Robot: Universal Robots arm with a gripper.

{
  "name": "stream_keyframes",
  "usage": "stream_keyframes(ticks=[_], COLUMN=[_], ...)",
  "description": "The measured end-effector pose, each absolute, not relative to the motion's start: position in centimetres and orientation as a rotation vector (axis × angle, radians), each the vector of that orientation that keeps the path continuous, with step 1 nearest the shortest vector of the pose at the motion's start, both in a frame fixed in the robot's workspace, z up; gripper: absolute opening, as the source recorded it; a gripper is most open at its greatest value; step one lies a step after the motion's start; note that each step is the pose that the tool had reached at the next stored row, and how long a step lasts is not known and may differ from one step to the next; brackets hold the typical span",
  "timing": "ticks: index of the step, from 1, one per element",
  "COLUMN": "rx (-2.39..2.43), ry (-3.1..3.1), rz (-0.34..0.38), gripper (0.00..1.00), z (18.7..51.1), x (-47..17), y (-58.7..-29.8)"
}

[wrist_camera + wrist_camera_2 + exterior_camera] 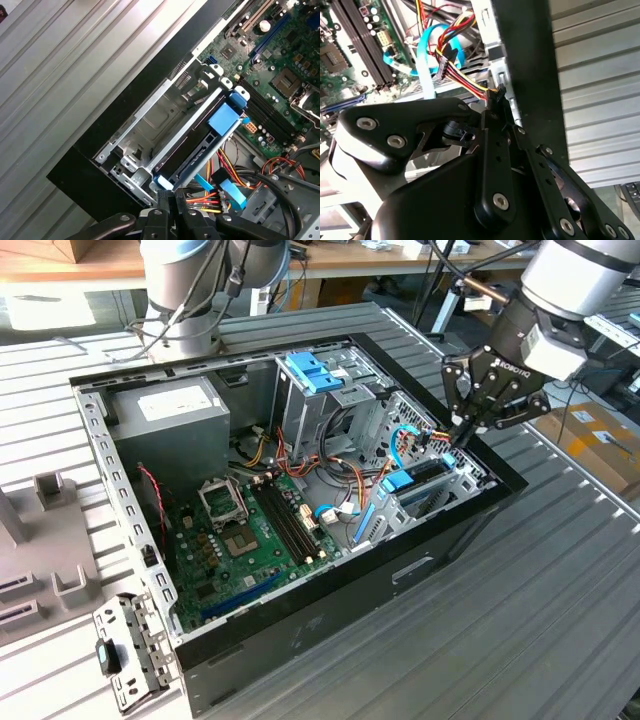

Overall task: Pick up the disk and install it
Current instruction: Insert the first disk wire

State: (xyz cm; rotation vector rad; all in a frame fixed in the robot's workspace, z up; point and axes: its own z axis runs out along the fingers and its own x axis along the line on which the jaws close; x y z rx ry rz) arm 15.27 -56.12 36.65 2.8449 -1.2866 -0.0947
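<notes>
Wires in red, yellow and black point(455, 82) are bunched right at the tip of the hand point(462, 432), which is hanging over the corner of the open computer case point(470, 525) on the exterior view's right. In the second wrist view the two black fingers point(492, 165) are sitting pressed together, narrow, with the little plug end of those wires just at their tips (I cannot tell if they are really pinching it).

The disk point(192, 147) is sitting in the metal bay point(150, 120) at that same corner, already slid in with its blue rail point(222, 120) on top. It is lying just below the hand and a bit toward the middle of the case. Its long side is running along the case wall, away from the fingertips.

Room here is tight. The black case edge point(527, 60) is close beside the fingers on one side, and the wire bundle and a light-blue flat cable point(426, 65) are crowding the other. The green board point(250, 540) is lying well apart, deeper in the case. Outside the wall, the ribbed grey bench point(560, 570) is lying open.
</notes>
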Motion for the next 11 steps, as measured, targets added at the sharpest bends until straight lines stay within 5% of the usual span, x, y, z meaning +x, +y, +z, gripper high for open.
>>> stream_keyframes(ticks=[11], rx=[2.845], ry=[-1.287], rz=[-0.095], gripper=[0.16], z=[36.3], x=[13.0], y=[-56.2])
